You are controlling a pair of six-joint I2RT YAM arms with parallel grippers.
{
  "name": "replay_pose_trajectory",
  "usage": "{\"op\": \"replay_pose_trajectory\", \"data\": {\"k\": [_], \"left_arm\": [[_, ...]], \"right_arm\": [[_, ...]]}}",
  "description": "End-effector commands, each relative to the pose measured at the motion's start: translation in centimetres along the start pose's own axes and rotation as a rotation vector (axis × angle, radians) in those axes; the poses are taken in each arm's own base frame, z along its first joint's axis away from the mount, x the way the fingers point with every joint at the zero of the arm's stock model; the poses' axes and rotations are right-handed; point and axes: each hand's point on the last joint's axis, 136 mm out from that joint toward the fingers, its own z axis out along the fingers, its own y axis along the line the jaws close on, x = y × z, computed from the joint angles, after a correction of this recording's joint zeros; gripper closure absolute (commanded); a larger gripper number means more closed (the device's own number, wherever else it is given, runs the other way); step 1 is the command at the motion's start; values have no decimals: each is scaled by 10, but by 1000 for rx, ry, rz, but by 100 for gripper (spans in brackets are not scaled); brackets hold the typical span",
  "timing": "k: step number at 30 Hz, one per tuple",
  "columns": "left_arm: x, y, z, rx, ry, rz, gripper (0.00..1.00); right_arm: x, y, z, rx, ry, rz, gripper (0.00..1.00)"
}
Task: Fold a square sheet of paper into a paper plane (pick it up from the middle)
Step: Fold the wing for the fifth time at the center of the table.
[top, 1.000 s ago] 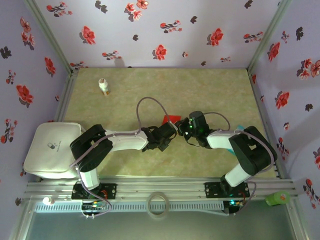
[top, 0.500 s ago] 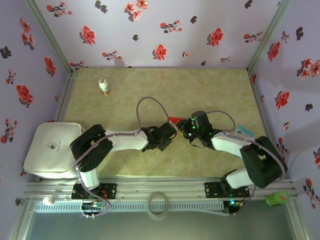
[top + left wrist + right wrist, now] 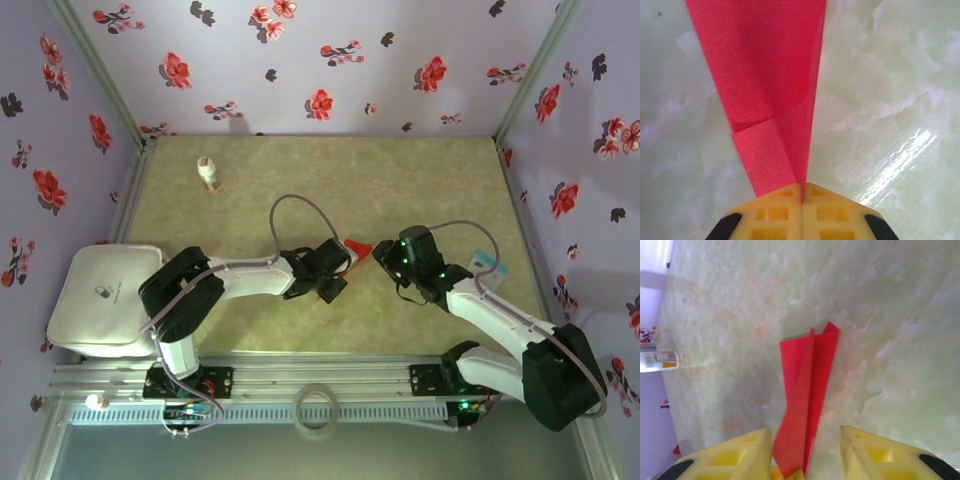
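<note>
The square sheet of paper is folded into a slim red paper plane [image 3: 770, 75] with a centre crease. It is held just above the table near the middle [image 3: 352, 247]. My left gripper [image 3: 802, 186] is shut on the narrow end of the paper, its yellow fingers pressed together on the crease. In the top view the left gripper [image 3: 340, 263] sits just left of the red paper. My right gripper [image 3: 805, 437] is open, with the paper plane [image 3: 807, 375] running between its spread fingers [image 3: 747, 452] and touching neither. The right gripper [image 3: 381, 255] stands just right of the paper.
A small white bottle with an orange band [image 3: 210, 172] stands at the back left [image 3: 657, 360]. A teal-and-white card [image 3: 487, 264] lies at the right edge. A white case [image 3: 105, 295] sits at the left. Flowered walls close three sides.
My right gripper has opened off the paper and its arm has swung back to the right. My left gripper has closed fully on the paper and keeps it.
</note>
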Motion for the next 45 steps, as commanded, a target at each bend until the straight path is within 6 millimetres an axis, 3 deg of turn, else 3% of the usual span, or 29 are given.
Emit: {"op": "replay_pose_trajectory", "data": {"k": [1, 23, 34, 45], "left_arm": [[-4, -11, 5, 144, 21, -97, 100], [-8, -16, 19, 500, 95, -359, 100], [-17, -15, 18, 647, 68, -503, 100], [-16, -14, 22, 761, 53, -623, 100]], "right_arm": [[3, -16, 2, 42, 4, -13, 61], [36, -4, 37, -15, 195, -63, 63], [43, 2, 51, -44, 226, -117, 76], [46, 15, 55, -119, 248, -129, 81]]}}
